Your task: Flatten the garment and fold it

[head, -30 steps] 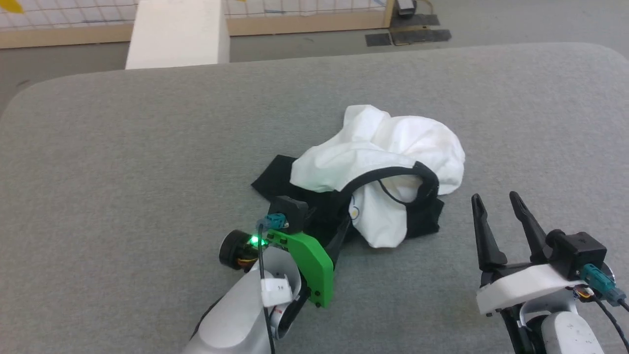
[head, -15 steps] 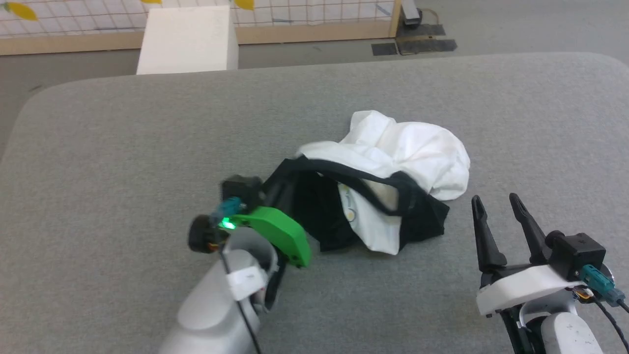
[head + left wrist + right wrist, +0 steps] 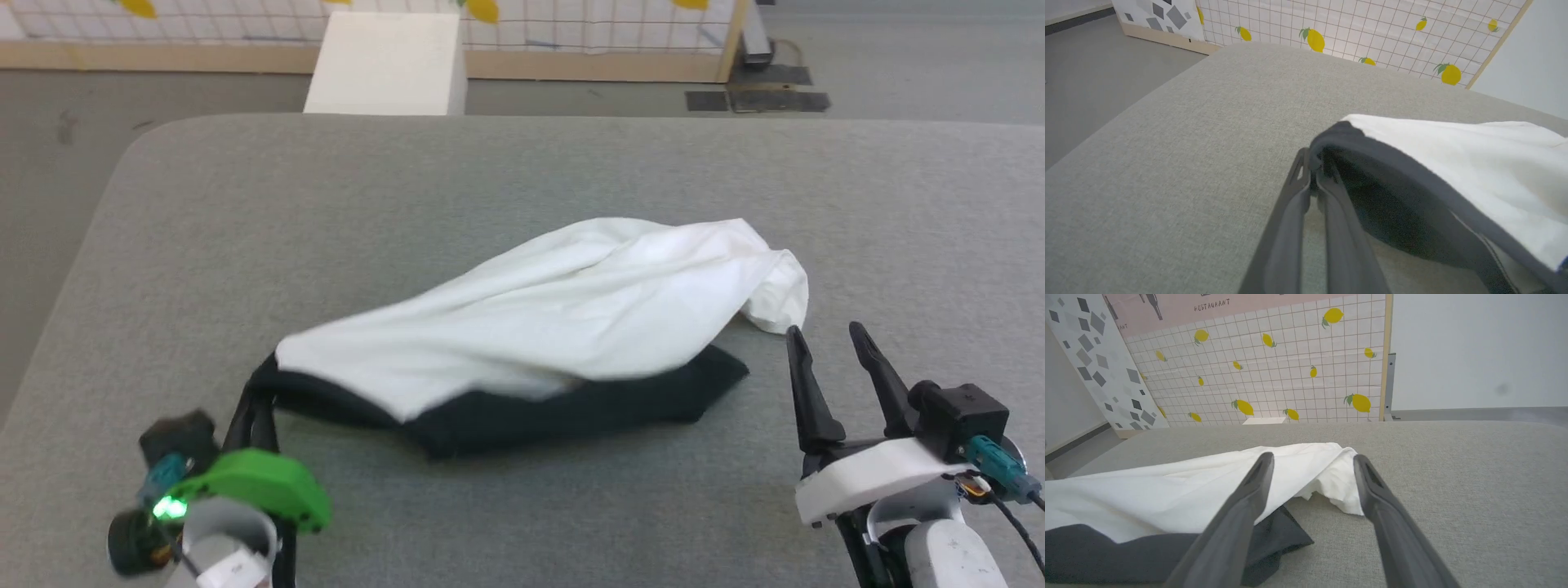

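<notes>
The garment (image 3: 563, 314) lies stretched across the grey table, white body on top and black cloth along its near edge. My left gripper (image 3: 260, 384) is at the lower left, shut on the black edge of the garment (image 3: 1412, 163), which it holds pulled out to the left. In the left wrist view its fingers (image 3: 1294, 204) pinch that black hem at their tips. My right gripper (image 3: 824, 335) stands open at the lower right, just short of the garment's white right end (image 3: 1331, 477), with nothing between its fingers (image 3: 1241, 514).
The grey padded table (image 3: 522, 163) has rounded corners and bare room on all sides of the garment. A white box (image 3: 384, 61) stands on the floor beyond the far edge. A lemon-patterned grid panel (image 3: 1274, 375) runs behind it.
My left gripper shut on the garment's black edge and pulled it far to the left, stretching the crumpled heap out long. The head camera also shifted. The right gripper stayed still and open.
</notes>
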{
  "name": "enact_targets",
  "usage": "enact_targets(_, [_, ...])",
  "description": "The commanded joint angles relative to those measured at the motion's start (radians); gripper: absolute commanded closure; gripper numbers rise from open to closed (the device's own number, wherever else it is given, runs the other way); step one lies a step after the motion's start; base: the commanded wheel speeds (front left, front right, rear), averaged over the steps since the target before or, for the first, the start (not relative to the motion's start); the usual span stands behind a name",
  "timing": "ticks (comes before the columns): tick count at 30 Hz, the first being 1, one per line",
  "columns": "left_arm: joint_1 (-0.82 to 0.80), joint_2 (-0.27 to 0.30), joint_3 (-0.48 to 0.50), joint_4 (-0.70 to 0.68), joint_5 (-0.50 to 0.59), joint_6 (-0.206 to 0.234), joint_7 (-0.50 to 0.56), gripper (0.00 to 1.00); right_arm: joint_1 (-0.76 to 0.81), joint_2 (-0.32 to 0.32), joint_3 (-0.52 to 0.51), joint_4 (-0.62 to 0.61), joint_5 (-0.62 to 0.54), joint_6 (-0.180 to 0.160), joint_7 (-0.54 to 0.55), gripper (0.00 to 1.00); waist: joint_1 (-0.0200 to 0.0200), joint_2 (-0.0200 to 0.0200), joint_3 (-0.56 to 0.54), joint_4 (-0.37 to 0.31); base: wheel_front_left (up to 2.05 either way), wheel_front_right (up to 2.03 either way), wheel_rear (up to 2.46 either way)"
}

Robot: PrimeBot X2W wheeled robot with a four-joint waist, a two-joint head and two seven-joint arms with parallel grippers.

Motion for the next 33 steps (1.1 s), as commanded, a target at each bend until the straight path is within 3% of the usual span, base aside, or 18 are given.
enact_targets(1, [0.029, 0.005, 0.01, -0.013, -0.016, 0.01, 0.009, 1.0, 0.014, 0.0, -0.001, 0.0, -0.006, -0.002, 0.017, 0.0, 0.0, 0.0, 0.012, 0.028, 0.0, 0.0, 0.0])
enact_targets(2, [0.045, 0.003, 0.012, -0.018, -0.027, 0.01, 0.017, 0.76, 0.015, 0.0, 0.001, 0.003, -0.007, -0.002, 0.032, 0.0, 0.0, 0.0, 0.015, 0.036, 0.0, 0.0, 0.0])
enact_targets(4, [0.071, -0.001, 0.01, -0.026, -0.046, 0.003, 0.037, 0.0, 0.015, 0.0, 0.004, 0.005, -0.009, -0.002, 0.063, 0.0, 0.0, 0.0, 0.024, 0.054, 0.0, 0.0, 0.0])
enact_targets(11, [0.112, -0.014, 0.023, -0.034, -0.079, -0.015, 0.025, 0.0, 0.02, 0.0, -0.004, 0.021, -0.042, -0.002, 0.277, 0.0, 0.0, 0.0, 0.05, 0.113, 0.0, 0.0, 0.0])
enact_targets(17, [0.089, -0.031, 0.078, -0.112, 0.011, -0.006, -0.016, 0.0, -0.001, 0.0, -0.035, 0.043, -0.034, -0.002, 0.455, 0.0, 0.0, 0.0, 0.089, 0.172, 0.0, 0.0, 0.0])
enact_targets(22, [0.084, -0.12, 0.165, -0.269, 0.173, -0.069, -0.017, 0.0, -0.045, 0.0, -0.036, 0.061, -0.029, -0.002, 0.555, 0.0, 0.0, 0.0, 0.13, 0.214, 0.0, 0.0, 0.0])
enact_targets(26, [0.088, -0.186, 0.211, -0.3, 0.248, -0.135, -0.017, 0.0, -0.06, 0.0, -0.02, 0.095, -0.045, -0.002, 0.657, 0.0, 0.0, 0.0, 0.148, 0.231, 0.0, 0.0, 0.0])
enact_targets(27, [0.089, -0.196, 0.219, -0.298, 0.258, -0.149, -0.017, 0.0, -0.062, 0.0, -0.014, 0.101, -0.046, -0.002, 0.681, 0.36, 0.0, 0.0, 0.149, 0.233, 0.0, 0.0, 0.0])
enact_targets(28, [0.09, -0.206, 0.228, -0.294, 0.269, -0.164, -0.017, 0.0, -0.063, 0.0, -0.009, 0.102, -0.045, -0.002, 0.701, 0.91, 0.0, 0.0, 0.15, 0.233, 0.0, 0.0, 0.0])
enact_targets(29, [0.089, -0.213, 0.235, -0.291, 0.277, -0.174, -0.017, 0.0, -0.065, 0.0, -0.008, 0.099, -0.042, -0.002, 0.709, 1.0, 0.0, 0.0, 0.151, 0.233, 0.0, 0.0, 0.0])
enact_targets(33, [0.093, -0.232, 0.266, -0.27, 0.297, -0.207, -0.017, 0.0, -0.073, 0.0, -0.048, 0.051, -0.045, -0.002, 0.658, 1.0, 0.0, 0.0, 0.138, 0.214, 0.0, 0.0, 0.0])
